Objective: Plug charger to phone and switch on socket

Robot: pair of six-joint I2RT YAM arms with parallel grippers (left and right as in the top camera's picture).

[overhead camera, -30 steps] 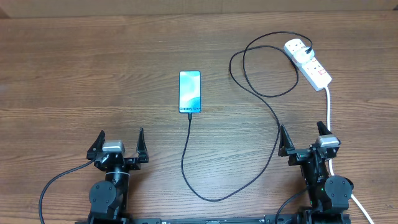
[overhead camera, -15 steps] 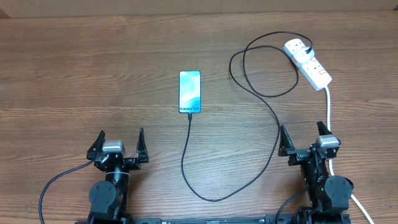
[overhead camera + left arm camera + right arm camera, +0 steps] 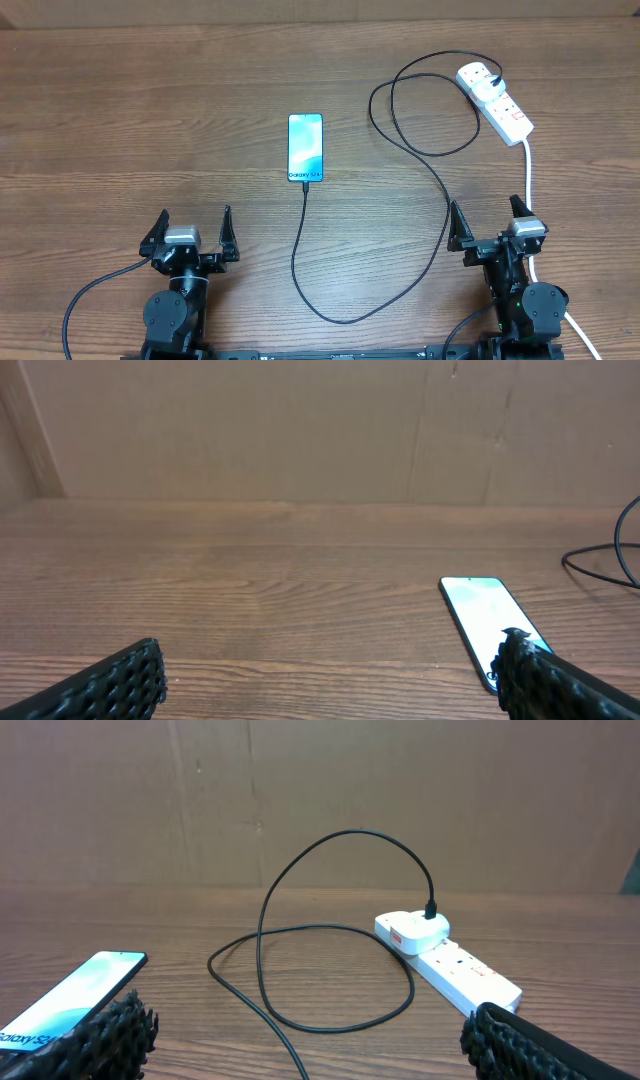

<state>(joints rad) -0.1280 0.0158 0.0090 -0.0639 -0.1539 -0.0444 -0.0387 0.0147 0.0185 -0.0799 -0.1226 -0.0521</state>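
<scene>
Both arms are waiting, left tool and right tool gaping wide and empty.
The charger is meeting the phone at its near end mid-worktop, possibly seated already; if so, the right tool is needing to reach the socket, far right, and turn it on.

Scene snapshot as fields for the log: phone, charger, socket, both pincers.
phone: flat on the table, screen up and lit
charger: black cable, one end meets the phone's near edge, the other runs to a white adapter on the socket; slack lies in loops
socket: far right, white lead running back toward the robot; switch state cannot be told
left pincer: open, empty
right pincer: open, empty
</scene>
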